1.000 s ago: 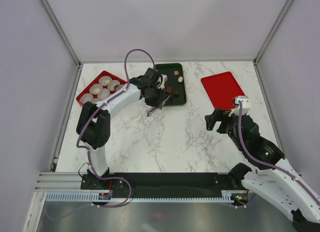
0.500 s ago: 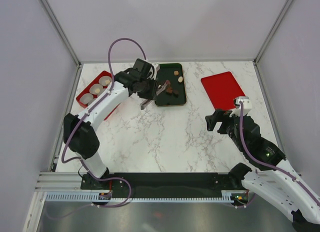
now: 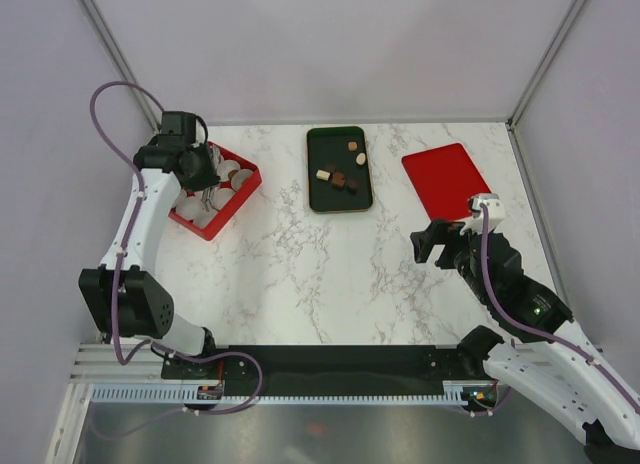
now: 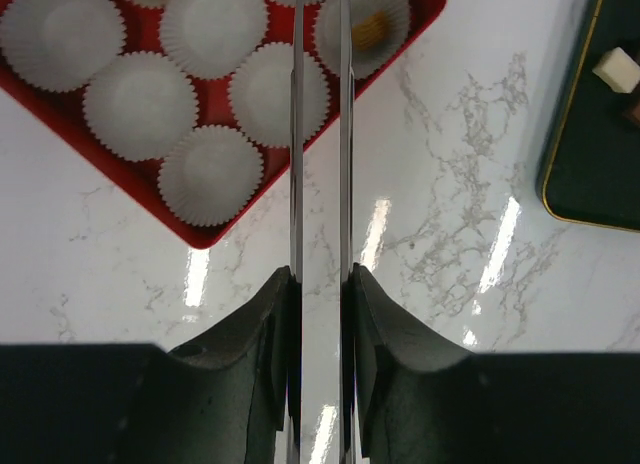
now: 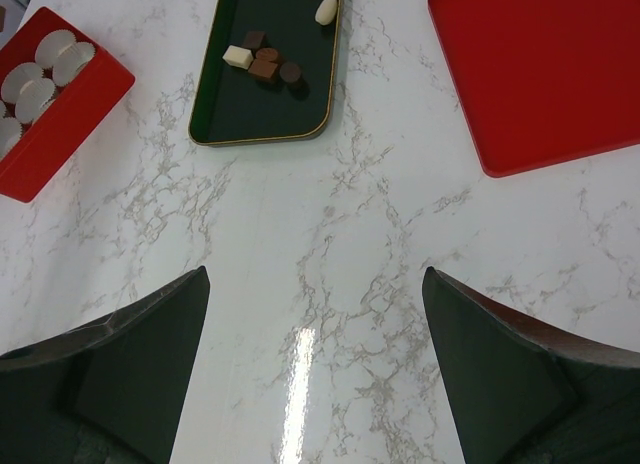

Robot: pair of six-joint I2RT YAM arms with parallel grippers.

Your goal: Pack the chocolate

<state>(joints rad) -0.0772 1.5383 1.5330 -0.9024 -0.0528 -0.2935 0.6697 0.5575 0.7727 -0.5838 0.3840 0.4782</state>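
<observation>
Stretching leftward, left end effector (image 4: 320, 280) holds tongs (image 4: 345, 134) over cup tray (image 3: 236, 206).

The tongs (image 4: 298, 134) ran off the left wrist view's top edge, so their tips and anything pinched there went unseen. Overhead, the left claw (image 3: 208, 176) covered part of the red tray (image 3: 232, 206).

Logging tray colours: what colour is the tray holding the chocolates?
The tray is dark green, gold-edged; best in right wrist view.
</observation>
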